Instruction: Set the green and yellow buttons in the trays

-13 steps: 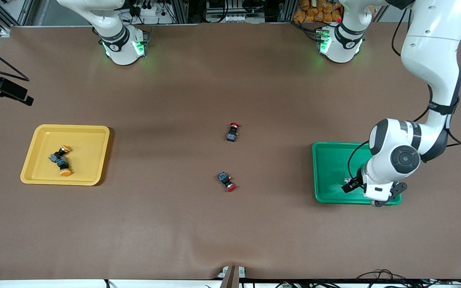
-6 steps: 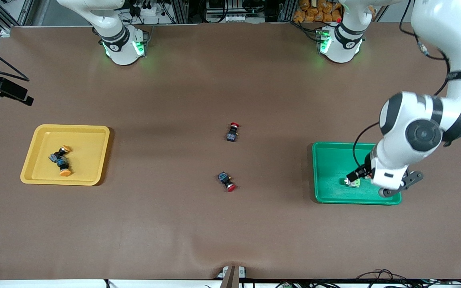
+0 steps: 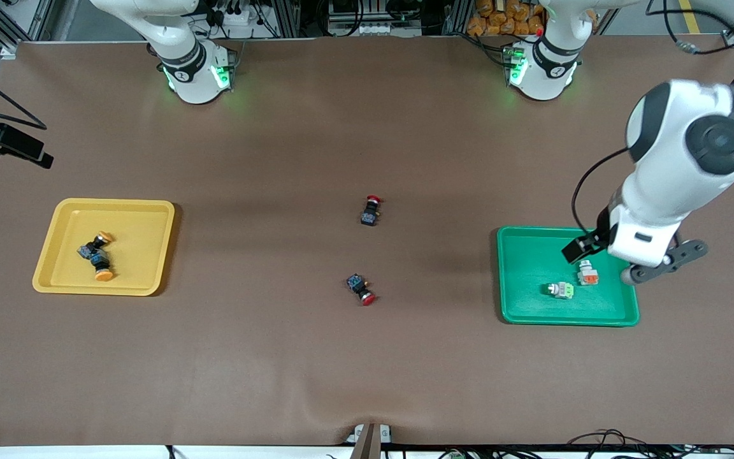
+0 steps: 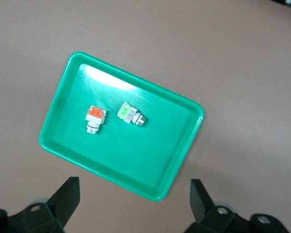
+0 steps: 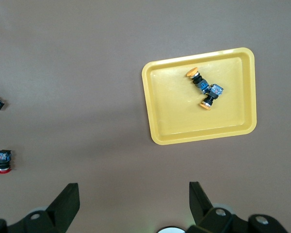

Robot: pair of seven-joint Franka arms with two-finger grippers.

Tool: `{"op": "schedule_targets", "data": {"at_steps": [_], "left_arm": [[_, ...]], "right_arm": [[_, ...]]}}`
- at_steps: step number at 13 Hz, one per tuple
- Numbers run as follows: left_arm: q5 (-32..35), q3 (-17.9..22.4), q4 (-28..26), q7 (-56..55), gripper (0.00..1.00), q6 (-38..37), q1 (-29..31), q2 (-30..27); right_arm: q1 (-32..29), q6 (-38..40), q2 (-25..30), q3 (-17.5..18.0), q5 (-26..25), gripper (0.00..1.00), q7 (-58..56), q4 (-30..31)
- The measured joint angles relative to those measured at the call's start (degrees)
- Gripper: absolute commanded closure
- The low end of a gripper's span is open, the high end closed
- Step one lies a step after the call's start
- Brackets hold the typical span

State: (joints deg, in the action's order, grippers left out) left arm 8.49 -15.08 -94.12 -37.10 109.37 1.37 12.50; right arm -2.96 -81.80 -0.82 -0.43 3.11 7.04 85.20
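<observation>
Hanging high over the green tray (image 3: 526, 306), the left gripper (image 4: 133, 201) has its fingers spread wide with nothing between them. Under it, inside that tray, lie two white-silver buttons just beside each other but apart: the green-block button (image 3: 561, 290) on its side, long axis running along the tray's length, green block toward the left arm's end of the table; and the orange-block button (image 3: 587, 273), lying crosswise to its neighbour with the orange block nearer the front camera. The left wrist view shows both whole (image 4: 131, 113) (image 4: 94, 119).

The right gripper (image 5: 133, 199) waits well above the table, fingers likewise wide and empty. Its wrist view looks down on the yellow tray (image 5: 157, 121), where two yellow-capped buttons (image 5: 204, 89) touch at their black bodies, caps pointing away from each other.

On the bare brown table (image 3: 278, 370) between the trays lie two red-capped switches, well apart: one (image 3: 371, 210) farther from the front camera than the other (image 3: 360, 289). Nothing stands over the yellow tray's contents.
</observation>
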Motion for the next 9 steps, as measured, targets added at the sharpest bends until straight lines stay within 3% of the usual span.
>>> {"op": "schedule_targets", "data": {"at_steps": [6,9], "left_arm": [[-1.6,0.0,9.1,10.5,0.0,-15.4,0.0,-3.6],[-1.8,0.4,10.7,17.3,0.0,-19.5,0.7,-6.4]], "right_arm": [[0.0,0.1,0.0,-0.1,0.0,0.0,0.0,0.0],[0.0,-0.2,0.0,-0.1,0.0,0.0,0.0,0.0]]}}
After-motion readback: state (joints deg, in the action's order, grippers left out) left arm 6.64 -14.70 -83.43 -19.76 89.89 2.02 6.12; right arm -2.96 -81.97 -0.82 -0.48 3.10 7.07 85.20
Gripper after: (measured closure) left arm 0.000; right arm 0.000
